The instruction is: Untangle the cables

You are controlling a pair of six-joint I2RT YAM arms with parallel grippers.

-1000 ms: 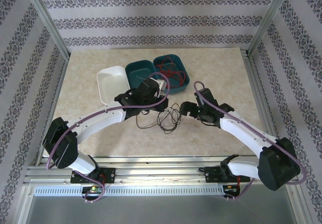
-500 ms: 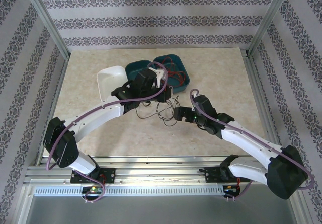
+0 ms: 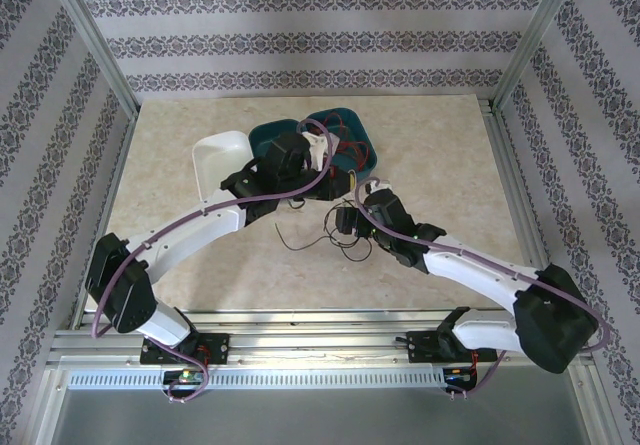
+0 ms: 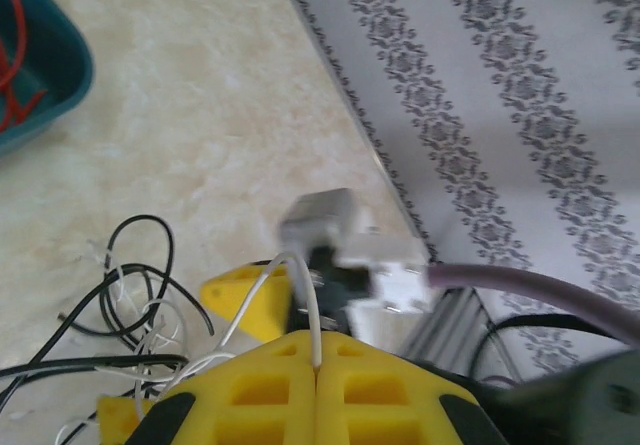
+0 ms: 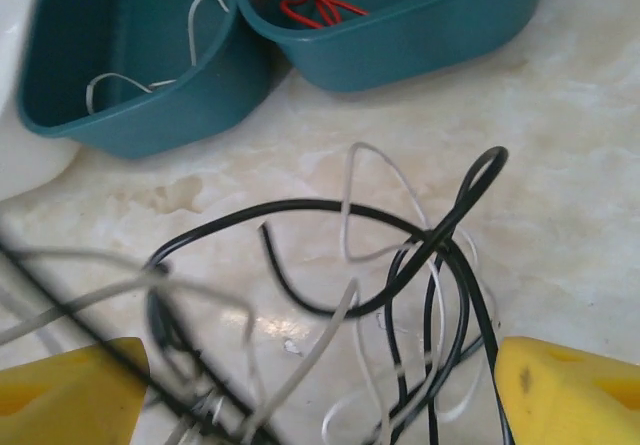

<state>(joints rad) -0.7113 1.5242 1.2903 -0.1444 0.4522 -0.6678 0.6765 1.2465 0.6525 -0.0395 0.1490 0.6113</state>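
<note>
The cables [image 3: 325,233] lie as a loose tangle of black and white wires on the table just in front of the bins. My left gripper [image 4: 318,353] is shut on one white wire [image 4: 298,275], which arcs up from between the closed yellow fingers and runs down into the bundle [image 4: 130,310]. In the top view the left gripper [image 3: 328,177] hovers by the teal bins. My right gripper [image 5: 320,395] is open and low over the tangle [image 5: 430,265], with black and white loops between its yellow fingertips [image 5: 565,390]. It hovers over the bundle [image 3: 345,223].
Two teal bins stand behind the tangle: one holds white wires [image 5: 130,65], the other red wires [image 5: 400,15]. A white bin [image 3: 222,165] stands left of them. The striped wall and metal frame [image 4: 340,95] bound the table on the right.
The left gripper has moved back toward the bins, pulling a white wire with it. The right gripper has reached forward and left over the tangle, which has shifted.
</note>
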